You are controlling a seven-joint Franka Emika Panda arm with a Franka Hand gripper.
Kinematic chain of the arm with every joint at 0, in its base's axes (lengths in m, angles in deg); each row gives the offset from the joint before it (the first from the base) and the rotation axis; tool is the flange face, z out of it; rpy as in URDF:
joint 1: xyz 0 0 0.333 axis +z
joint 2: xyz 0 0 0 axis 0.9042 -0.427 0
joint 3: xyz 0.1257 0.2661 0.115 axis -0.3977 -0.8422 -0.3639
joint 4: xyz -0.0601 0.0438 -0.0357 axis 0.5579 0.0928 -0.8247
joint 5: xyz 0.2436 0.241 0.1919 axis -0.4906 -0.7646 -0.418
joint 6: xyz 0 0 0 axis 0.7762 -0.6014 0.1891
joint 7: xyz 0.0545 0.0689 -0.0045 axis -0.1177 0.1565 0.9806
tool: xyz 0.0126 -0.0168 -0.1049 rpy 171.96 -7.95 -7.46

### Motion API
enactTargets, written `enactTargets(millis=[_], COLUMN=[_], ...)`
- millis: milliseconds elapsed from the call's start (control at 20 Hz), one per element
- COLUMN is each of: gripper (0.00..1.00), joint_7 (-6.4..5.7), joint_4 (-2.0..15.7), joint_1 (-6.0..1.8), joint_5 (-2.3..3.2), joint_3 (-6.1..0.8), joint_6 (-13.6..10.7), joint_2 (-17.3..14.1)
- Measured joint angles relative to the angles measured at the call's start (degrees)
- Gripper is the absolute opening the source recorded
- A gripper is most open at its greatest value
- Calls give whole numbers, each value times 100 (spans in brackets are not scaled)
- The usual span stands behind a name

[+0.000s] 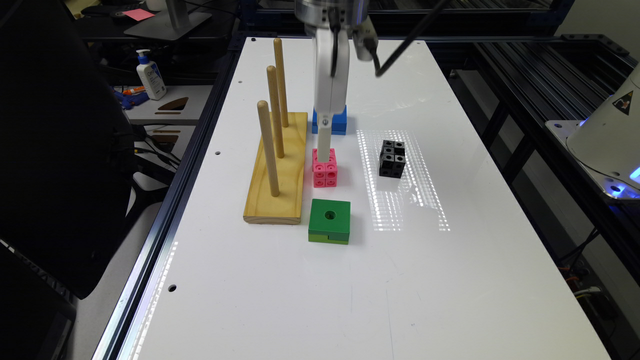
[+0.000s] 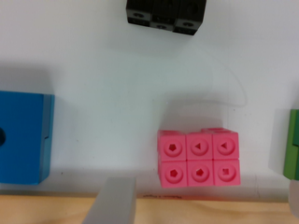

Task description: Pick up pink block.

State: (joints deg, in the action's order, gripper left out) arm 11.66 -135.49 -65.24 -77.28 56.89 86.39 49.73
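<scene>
The pink block stands on the white table, between the wooden peg base and the black block. In the wrist view the pink block shows as joined little cubes with holed faces. My gripper hangs straight down over it, its tip at the block's top. In the wrist view the gripper is open: one grey finger shows on one side of the block and the edge of the other finger on the far side. Neither finger touches the block.
A wooden base with three upright pegs stands close beside the pink block on the exterior view's left. A blue block lies behind the gripper, a green block in front, and a black block to the right. The table is white.
</scene>
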Motion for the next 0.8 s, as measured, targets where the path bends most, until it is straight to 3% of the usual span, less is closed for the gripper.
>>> enactTargets(millis=[200,800], gripper=[100,100], joint_7=[0,-2], joint_4=[20,32], joint_1=[-1,0], joint_5=[0,0], joint_3=[0,-17], joint_6=[195,195], joint_2=[-196,-195])
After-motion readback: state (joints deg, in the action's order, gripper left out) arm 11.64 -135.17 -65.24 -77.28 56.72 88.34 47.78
